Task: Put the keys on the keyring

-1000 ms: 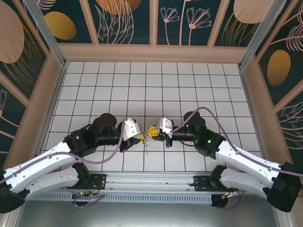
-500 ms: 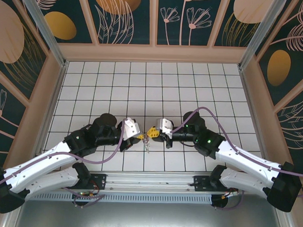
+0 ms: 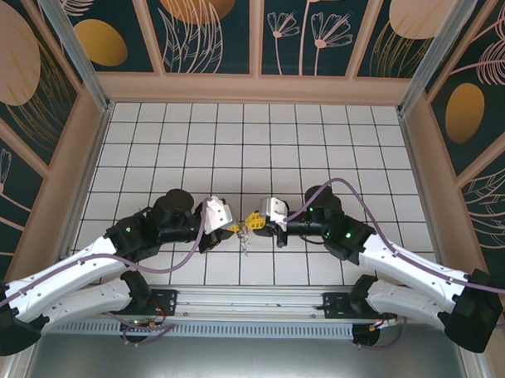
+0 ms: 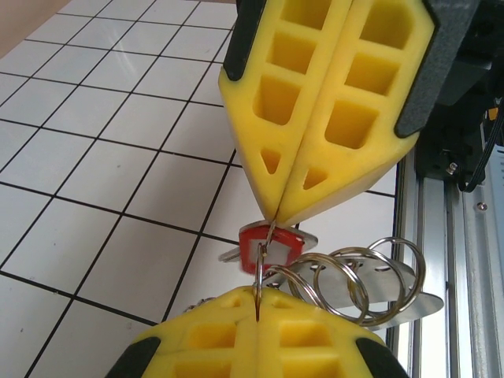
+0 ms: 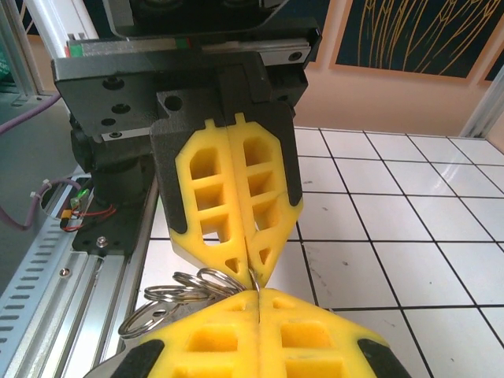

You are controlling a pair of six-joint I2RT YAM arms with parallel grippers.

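Note:
Over the white tiled floor my two yellow-tipped grippers meet tip to tip, both shut. In the left wrist view my left gripper [image 4: 260,305] pinches a thin wire ring of the keyring [image 4: 354,276]. My right gripper [image 4: 276,222] comes down from above and nips the same wire. The red-headed key [image 4: 277,244] sits at that wire between the two tips, its silver blade pointing left. The other rings and a flat silver plate [image 4: 413,299] fan out to the right. From the right wrist my right gripper [image 5: 257,298] touches the left gripper [image 5: 252,269], with the rings [image 5: 177,290] to the left. From above, the left gripper [image 3: 235,228] and right gripper [image 3: 253,216] meet, and the keyring [image 3: 245,241] dangles below them.
An aluminium rail [image 3: 248,309] runs along the near edge in front of the grippers and also shows as the rail [image 4: 465,236] at the right of the left wrist view. Wooden-framed walls [image 3: 256,88] enclose the tiled floor [image 3: 262,140] on three sides.

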